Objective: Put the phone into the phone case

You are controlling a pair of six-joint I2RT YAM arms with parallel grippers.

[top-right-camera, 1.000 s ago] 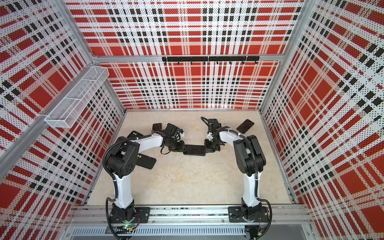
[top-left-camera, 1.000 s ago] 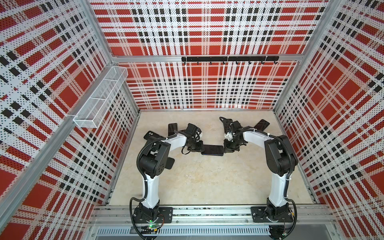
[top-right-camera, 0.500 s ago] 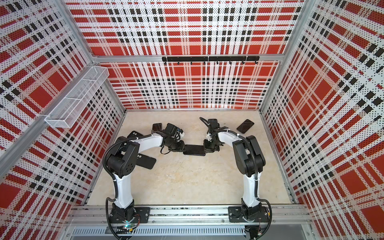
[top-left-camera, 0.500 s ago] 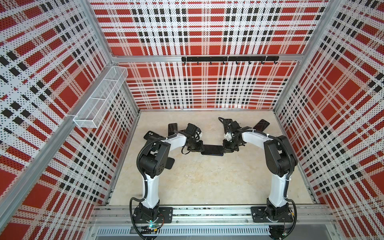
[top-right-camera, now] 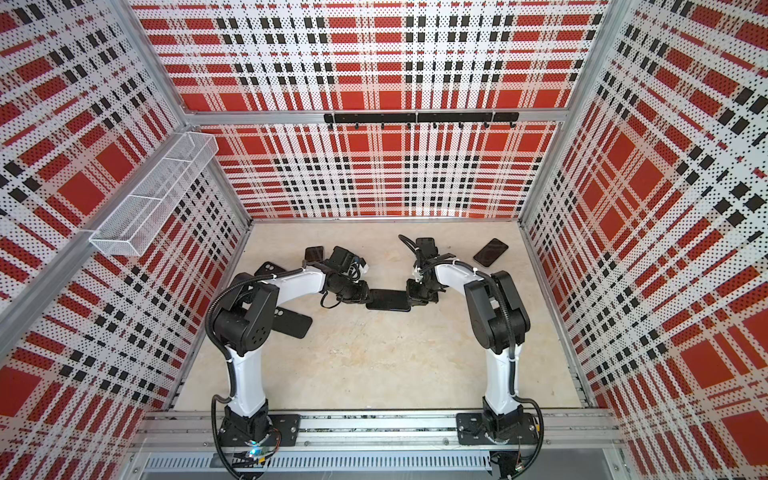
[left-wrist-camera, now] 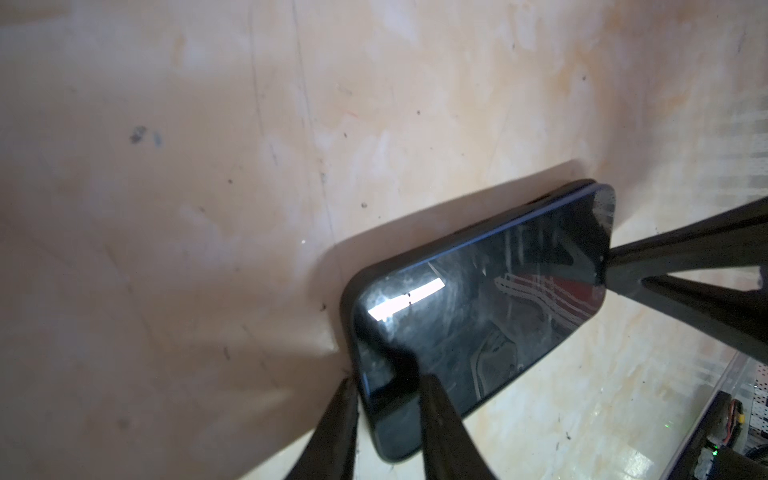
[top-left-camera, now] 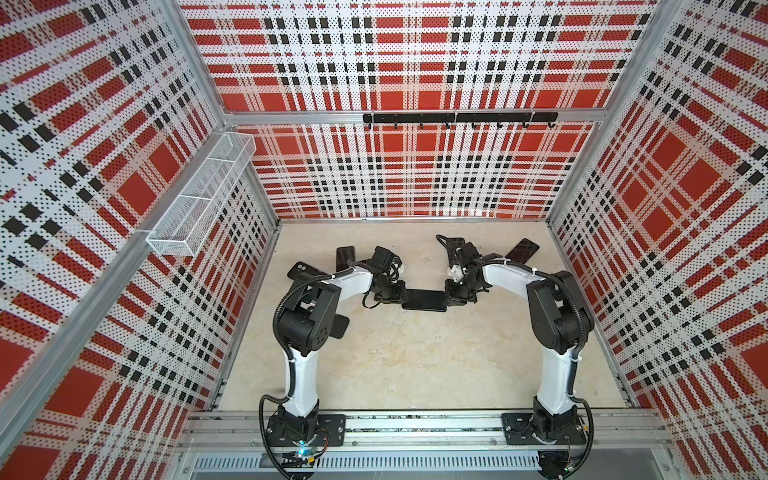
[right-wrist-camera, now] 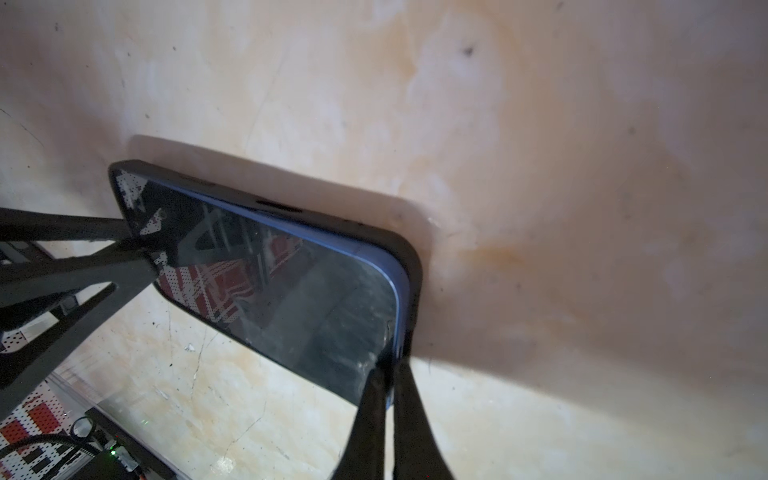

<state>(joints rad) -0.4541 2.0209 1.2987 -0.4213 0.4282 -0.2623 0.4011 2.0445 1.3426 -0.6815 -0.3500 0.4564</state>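
Note:
A dark phone [top-left-camera: 424,300] [top-right-camera: 388,300] lies screen up mid-table between my two grippers. In the wrist views the phone [left-wrist-camera: 478,311] [right-wrist-camera: 291,299] has a blue edge and sits inside a black phone case [left-wrist-camera: 347,299] [right-wrist-camera: 412,266]; its far long side still shows above the rim. My left gripper [top-left-camera: 402,295] [left-wrist-camera: 386,395] straddles one short end, one finger outside the case and the other on the screen. My right gripper [top-left-camera: 449,297] [right-wrist-camera: 390,386] is shut, its tips against the opposite end's edge.
Other dark phones and cases lie around: one [top-left-camera: 345,257] behind the left arm, a case [top-left-camera: 305,272] beside it, another [top-left-camera: 338,326] under the left elbow, a phone [top-left-camera: 522,250] at the back right. A wire basket [top-left-camera: 199,195] hangs on the left wall.
The right arm has shifted very slightly toward the phone. The phone and the left gripper have not visibly moved.

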